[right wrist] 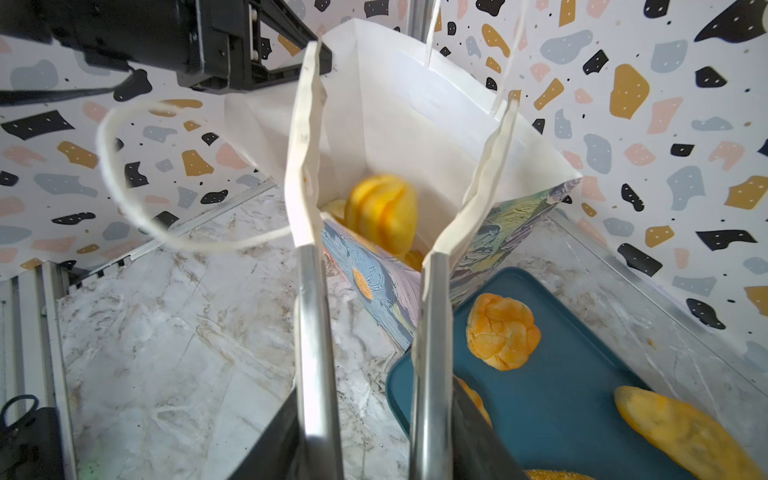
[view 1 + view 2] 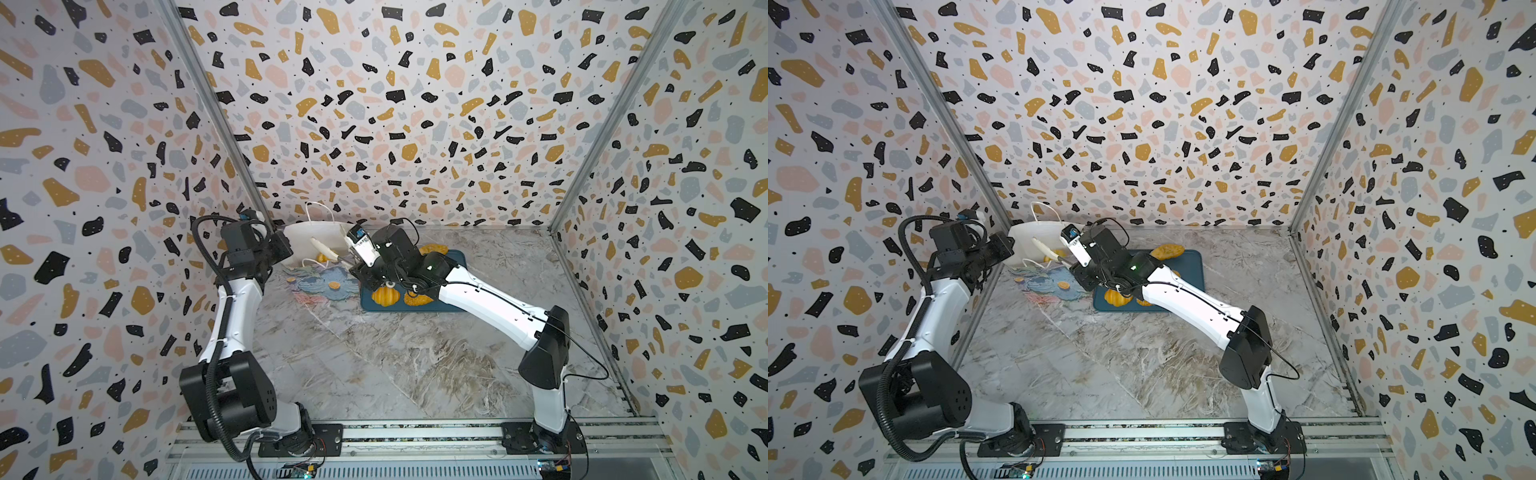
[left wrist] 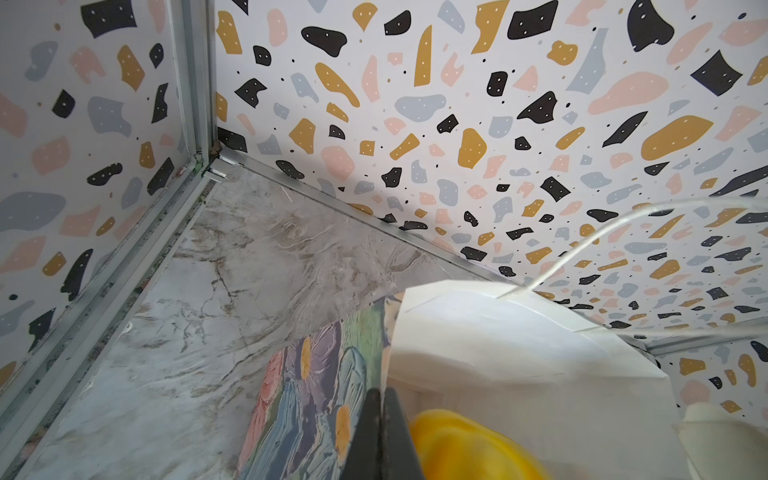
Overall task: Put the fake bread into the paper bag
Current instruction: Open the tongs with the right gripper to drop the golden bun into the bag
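Note:
The paper bag (image 2: 328,284) stands at the back left with its white inside (image 1: 395,124) open upward. My left gripper (image 3: 380,392) is shut on the bag's rim, with the flowered outside (image 3: 316,374) on one side of it. It also shows in both top views (image 2: 286,249) (image 2: 1009,249). My right gripper (image 1: 412,77) hangs open over the bag's mouth (image 2: 328,251), nothing between its taped fingers (image 1: 305,137). A ridged fake bread (image 1: 384,214) is falling into the bag below them, blurred, and shows yellow in the left wrist view (image 3: 461,449).
A dark blue tray (image 1: 561,395) lies right of the bag (image 2: 453,266). On it are a knotted roll (image 1: 503,330), a long loaf (image 1: 681,432) and more breads (image 2: 385,296) (image 2: 433,249). The bag's cord handle (image 1: 124,178) loops out. Cell walls stand close behind.

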Motion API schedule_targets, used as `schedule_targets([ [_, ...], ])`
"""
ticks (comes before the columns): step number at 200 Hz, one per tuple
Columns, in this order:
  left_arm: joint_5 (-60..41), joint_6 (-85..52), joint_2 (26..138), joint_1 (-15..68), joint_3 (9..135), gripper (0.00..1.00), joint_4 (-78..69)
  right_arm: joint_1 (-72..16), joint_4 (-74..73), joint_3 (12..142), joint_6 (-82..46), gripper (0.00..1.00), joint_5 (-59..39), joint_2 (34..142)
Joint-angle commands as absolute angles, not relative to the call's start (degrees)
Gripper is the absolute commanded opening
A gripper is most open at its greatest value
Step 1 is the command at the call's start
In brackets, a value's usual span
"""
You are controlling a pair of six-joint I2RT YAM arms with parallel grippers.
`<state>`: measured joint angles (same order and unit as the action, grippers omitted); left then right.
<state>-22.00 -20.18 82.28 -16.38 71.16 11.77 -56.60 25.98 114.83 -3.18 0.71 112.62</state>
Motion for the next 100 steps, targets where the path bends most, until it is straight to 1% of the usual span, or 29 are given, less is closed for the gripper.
schedule_targets([
  [1, -22.84, -20.13, 80.84, -16.45, 70.58, 0.0, 9.84, -56.85, 25.15, 118.22, -3.66, 0.53, 1.89, 111.6],
  [53, -22.85, -20.13, 80.83, -16.48, 70.65, 0.0, 9.84, -56.78, 25.97, 118.06, -4.19, 0.53, 2.52, 109.71],
  [100, -22.68, -20.06, 80.94, -16.48, 70.78, 0.0, 9.89, -56.8, 24.11, 110.74, -4.9, 0.54, 4.41, 104.22],
])
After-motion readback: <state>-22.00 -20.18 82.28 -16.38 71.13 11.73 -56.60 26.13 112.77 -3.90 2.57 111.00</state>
